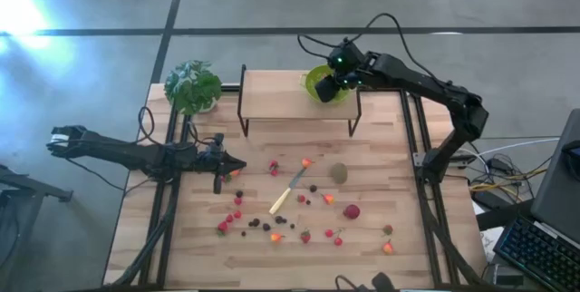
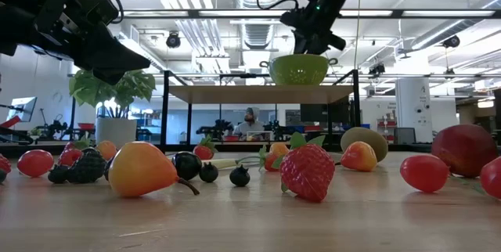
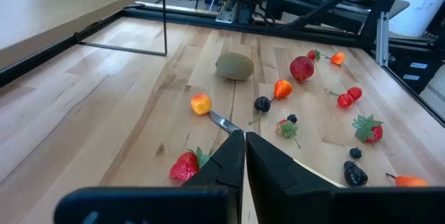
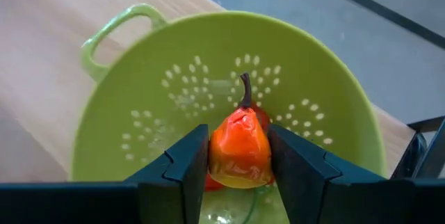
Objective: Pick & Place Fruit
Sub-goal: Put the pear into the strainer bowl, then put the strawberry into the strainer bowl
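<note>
Drop step: right claw (image 4: 238,156) over green colander (image 4: 139,78) on shelf by counter's far edge, fingers hugging orange-red fruit (image 4: 238,147), needs wider release; left claw (image 3: 245,156) shut, empty.

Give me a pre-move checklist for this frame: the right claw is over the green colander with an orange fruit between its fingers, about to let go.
1. Right claw above the green perforated plastic colander: ok.
2. Orange-red pear-shaped fruit with a dark stem sits over the colander's inside, not its rim: ok.
3. Fruit free of the fingers: not ok, both fingers appear to touch it.
4. Colander resting flat on the raised wooden shelf: ok.
5. Left claw shut, empty, low over the table and away from the shelf: ok.
6. Fruit left on the wooden table, such as the brown-green kiwi-like ball: ok, plenty to fetch.
</note>
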Controlling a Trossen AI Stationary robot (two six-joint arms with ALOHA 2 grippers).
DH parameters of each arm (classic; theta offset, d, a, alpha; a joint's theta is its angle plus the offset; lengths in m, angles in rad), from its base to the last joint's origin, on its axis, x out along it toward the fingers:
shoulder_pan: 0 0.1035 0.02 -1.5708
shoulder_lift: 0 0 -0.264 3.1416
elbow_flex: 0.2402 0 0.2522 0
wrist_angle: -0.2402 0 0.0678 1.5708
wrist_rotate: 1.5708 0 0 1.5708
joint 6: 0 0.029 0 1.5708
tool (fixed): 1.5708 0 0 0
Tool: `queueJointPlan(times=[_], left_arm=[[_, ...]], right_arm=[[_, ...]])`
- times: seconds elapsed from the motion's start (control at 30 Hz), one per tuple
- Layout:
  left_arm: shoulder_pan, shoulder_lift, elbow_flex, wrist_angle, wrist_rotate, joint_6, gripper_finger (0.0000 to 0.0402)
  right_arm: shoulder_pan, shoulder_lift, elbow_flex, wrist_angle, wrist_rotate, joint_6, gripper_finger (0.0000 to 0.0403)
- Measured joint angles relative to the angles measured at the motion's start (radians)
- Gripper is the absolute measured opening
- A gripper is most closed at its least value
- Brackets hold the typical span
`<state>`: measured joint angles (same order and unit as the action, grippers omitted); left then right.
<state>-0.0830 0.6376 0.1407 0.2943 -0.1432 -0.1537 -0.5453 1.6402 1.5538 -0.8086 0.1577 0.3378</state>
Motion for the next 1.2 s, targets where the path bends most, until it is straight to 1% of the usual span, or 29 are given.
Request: queueJointPlan(times=[0.17,0.5,0.67,0.77,0.97,1.1,1.2], left_arm=[[0.0,0.0,0.0,0.0,0.0,0.0,0.002],[0.0,0.0,0.0,0.0,0.0,0.0,0.002],[0.0,0.0,0.0,0.0,0.0,0.0,0.002],[0.0,0.0,0.0,0.0,0.0,0.0,0.002],[0.0,0.0,0.0,0.0,0.0,0.0,0.002],[0.0,0.0,0.0,0.0,0.0,0.0,0.002],[0.0,0.0,0.0,0.0,0.0,0.0,0.002]], right_arm=[[-0.006,-0.014,-0.002,-0.004,-0.001,-0.002,0.0141],[-0.006,-0.035,-0.003,-0.007,-0.001,0.002,0.0192],[-0.006,-0.04,-0.003,-0.011,-0.001,-0.004,0.0209],[-0.006,-0.049,0.019,-0.045,-0.009,-0.022,0.0215],[0.025,-0.052,0.102,-0.243,-0.076,-0.062,0.0221],[0.076,-0.062,0.14,-0.399,-0.08,-0.09,0.0212],[0.112,-0.077,0.156,-0.479,-0.08,-0.09,0.0202]])
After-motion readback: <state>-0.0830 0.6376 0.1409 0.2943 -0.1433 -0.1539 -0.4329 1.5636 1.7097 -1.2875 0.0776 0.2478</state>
